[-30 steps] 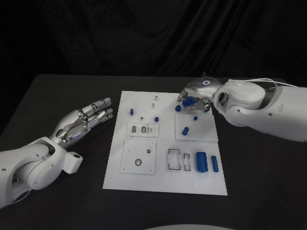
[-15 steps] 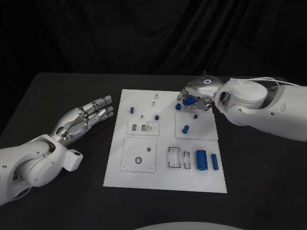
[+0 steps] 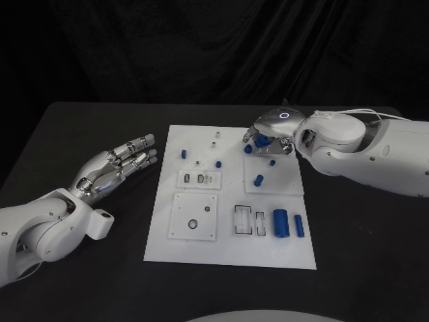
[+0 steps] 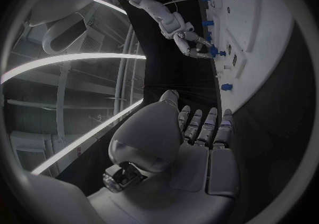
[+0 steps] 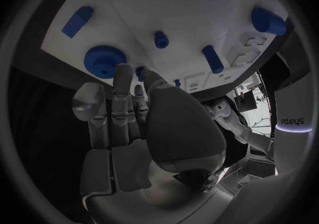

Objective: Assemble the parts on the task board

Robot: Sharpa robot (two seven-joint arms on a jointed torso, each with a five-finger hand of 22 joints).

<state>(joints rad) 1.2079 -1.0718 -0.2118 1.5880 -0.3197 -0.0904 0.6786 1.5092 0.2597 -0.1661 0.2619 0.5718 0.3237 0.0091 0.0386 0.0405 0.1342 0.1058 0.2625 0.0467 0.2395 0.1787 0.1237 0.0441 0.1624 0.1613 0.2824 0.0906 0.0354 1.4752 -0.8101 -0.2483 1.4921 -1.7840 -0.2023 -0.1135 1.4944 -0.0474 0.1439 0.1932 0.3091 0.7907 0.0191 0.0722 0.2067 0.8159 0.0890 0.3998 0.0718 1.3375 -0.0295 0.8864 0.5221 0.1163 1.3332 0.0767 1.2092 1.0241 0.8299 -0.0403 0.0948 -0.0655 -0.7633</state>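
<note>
The white task board [image 3: 229, 248] lies in the middle of the black table. My right hand [image 3: 269, 134] hovers over its far right corner, fingers pointing down at the board. In the right wrist view a small blue part [image 5: 141, 72] sits between the thumb and a finger, right beside a blue gear [image 5: 104, 61] lying on the board. The same hand [image 4: 194, 47] appears far off in the left wrist view. My left hand [image 3: 118, 164] hangs open, palm sideways and fingers spread, left of the board and holding nothing.
Small blue pegs [image 3: 185, 155], [image 3: 218, 164], [image 3: 259, 180] stand on the board. A thick blue cylinder [image 3: 281, 225] and a thin one [image 3: 299, 228] lie near its right edge, next to a black-framed slot [image 3: 244, 221]. Raised white plates [image 3: 194, 219] lie at centre left.
My right hand has shifted slightly left along the board's far edge. My left hand has barely moved.
</note>
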